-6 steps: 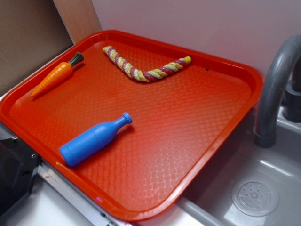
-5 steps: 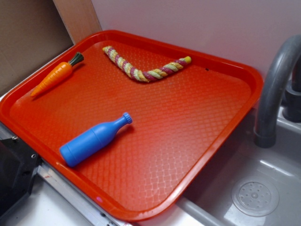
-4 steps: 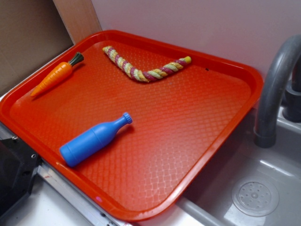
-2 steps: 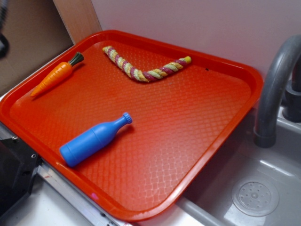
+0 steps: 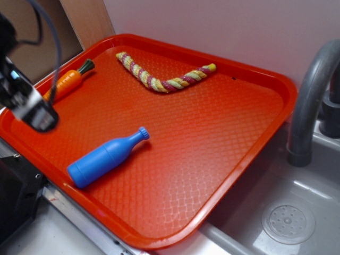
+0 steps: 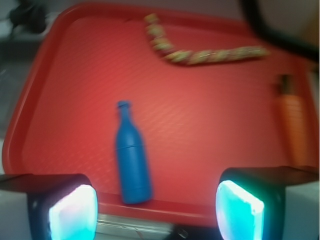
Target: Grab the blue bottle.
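- Plain pale wall stands behind a red textured plastic tray [image 5: 255, 133] that sits beside a grey sink basin [image 5: 297, 212] with a curved grey faucet [image 5: 311, 95].
- Lying on its side near the tray's front-left edge is the small solid-blue plastic bottle [image 5: 106, 157], its base toward the rim and its ridged cap pointing to the tray's middle.
- Nothing touches the blue bottle; bare tray surrounds it on the cap side, while the raised rim runs close behind its base.
- Up at the left, the black end effector [image 6: 157, 210] hangs above the tray edge, jaws spread wide with nothing between them; in the wrist view the bottle lies between and beyond the two pads.
- I judge the grab barely begun: approach is under way, while descent, closing and lift all remain.
- An orange plastic toy carrot [image 5: 66, 85] and a striped braided rope toy [image 5: 159, 79] lie well apart, toward the far side.
- Plenty of open room, then; only the near rim could crowd a finger.
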Robot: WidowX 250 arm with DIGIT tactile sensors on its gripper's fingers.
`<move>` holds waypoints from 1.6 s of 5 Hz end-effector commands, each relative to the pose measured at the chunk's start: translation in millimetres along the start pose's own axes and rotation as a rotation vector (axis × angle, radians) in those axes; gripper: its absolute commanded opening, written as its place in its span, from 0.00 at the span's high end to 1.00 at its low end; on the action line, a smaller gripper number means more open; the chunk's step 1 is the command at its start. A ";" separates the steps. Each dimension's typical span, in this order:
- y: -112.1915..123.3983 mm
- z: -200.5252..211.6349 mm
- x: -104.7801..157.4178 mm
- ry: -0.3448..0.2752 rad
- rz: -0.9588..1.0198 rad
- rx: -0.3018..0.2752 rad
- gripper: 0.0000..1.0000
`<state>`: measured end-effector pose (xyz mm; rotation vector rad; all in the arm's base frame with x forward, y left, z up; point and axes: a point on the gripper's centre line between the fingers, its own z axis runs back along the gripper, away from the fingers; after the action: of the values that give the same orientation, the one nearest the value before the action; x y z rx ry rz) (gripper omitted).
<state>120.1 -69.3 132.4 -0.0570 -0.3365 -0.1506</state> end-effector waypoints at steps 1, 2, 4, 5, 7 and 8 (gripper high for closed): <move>-17.0 -49.2 3.9 0.032 -0.048 -0.173 0.00; -30.5 -72.2 3.9 0.081 -0.086 -0.204 0.00; -36.2 -104.5 -6.8 0.172 -0.133 -0.182 0.00; -34.6 -113.9 -14.0 0.199 -0.123 -0.150 0.96; -33.0 -101.3 -10.1 0.202 -0.129 -0.127 1.00; -15.6 -53.3 5.8 0.223 -0.043 -0.046 1.00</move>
<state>138.3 -82.2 82.4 -0.0649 -0.0843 -0.2008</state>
